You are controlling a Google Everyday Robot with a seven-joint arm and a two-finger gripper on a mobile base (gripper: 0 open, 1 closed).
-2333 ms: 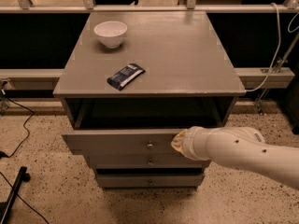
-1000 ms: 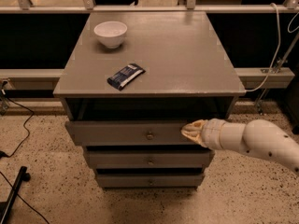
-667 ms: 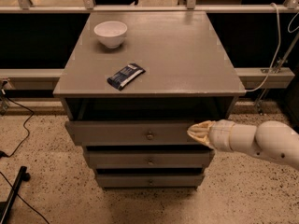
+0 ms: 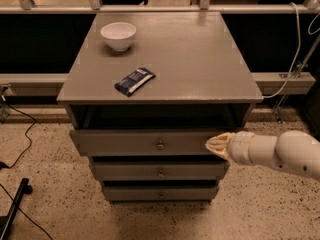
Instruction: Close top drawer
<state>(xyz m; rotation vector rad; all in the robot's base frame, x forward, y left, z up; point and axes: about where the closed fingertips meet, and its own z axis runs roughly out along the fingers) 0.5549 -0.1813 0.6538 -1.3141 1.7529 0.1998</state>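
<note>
The top drawer (image 4: 120, 143) is the wide grey front under the cabinet top, with a small round metal knob (image 4: 160, 145) at its centre. It stands out a little from the cabinet body, with a dark gap above it. My gripper (image 4: 214, 144) comes in from the right on a white arm. Its fingers are shut into a point that touches the right end of the drawer front. It holds nothing.
On the grey cabinet top (image 4: 200, 59) are a white bowl (image 4: 118, 35) and a dark snack packet (image 4: 134, 81). Two narrower drawers (image 4: 160, 171) sit below. A white cable (image 4: 295, 59) hangs at the right. A black cable (image 4: 20, 139) and a black stand leg (image 4: 12, 209) lie on the floor at the left.
The top drawer has slid in from well open to nearly closed. My gripper has shifted right along the drawer front and the arm has drawn back to the right.
</note>
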